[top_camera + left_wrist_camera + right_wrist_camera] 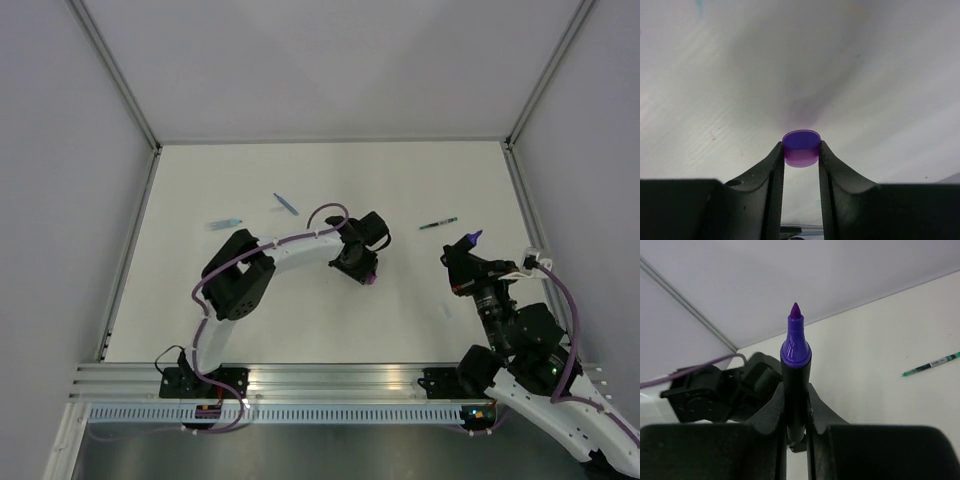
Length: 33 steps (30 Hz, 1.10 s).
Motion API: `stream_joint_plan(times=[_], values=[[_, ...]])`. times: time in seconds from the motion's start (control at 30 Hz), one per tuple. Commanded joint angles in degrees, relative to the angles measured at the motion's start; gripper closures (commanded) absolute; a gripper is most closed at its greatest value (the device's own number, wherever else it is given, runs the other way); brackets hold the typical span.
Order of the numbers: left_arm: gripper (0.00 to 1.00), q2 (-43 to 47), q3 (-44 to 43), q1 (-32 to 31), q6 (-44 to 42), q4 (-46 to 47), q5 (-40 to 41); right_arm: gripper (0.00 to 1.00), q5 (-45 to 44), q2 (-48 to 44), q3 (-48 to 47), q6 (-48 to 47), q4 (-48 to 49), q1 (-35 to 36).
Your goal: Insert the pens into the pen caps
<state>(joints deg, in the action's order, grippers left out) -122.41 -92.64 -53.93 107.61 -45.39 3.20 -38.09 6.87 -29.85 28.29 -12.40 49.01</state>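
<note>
My left gripper [362,270] is shut on the tiny purple cap [371,281] at the table's middle. In the left wrist view the cap [801,148] sits pinched between the fingertips of that gripper [801,152], low over the table. My right gripper [464,255] is shut on the black-and-purple marker [472,239], purple tip up. In the right wrist view the marker [795,355] stands upright in the gripper [796,395]. The thin green pen [438,223] lies between the grippers, and it also shows in the right wrist view [932,363]. The light blue marker [225,224] and the slim bluish cap [286,204] lie far left.
A faint light blue cap [447,311] lies near the right arm. White walls with metal corner posts [120,85] enclose the table. An aluminium rail [330,382] runs along the near edge. The left arm [715,395] shows behind the marker in the right wrist view.
</note>
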Motion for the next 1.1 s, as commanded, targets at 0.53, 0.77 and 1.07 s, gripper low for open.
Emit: stream_joint_plan(times=[0.53, 0.77, 1.07], values=[[0.98, 47.61, 18.98, 5.15, -56.36, 30.97, 1.47, 1.0, 49.16, 25.55, -3.91, -8.52, 13.72, 0.03], [0.98, 51.57, 23.02, 5.15, -59.62, 34.65, -7.59, 1.0, 50.48, 30.38, -3.73, -8.78, 14.69, 0.03], [0.98, 53.33, 26.1, 4.63, -60.59, 37.21, -12.61, 1.0, 48.29, 33.56, -3.38, -7.55, 16.36, 0.12]])
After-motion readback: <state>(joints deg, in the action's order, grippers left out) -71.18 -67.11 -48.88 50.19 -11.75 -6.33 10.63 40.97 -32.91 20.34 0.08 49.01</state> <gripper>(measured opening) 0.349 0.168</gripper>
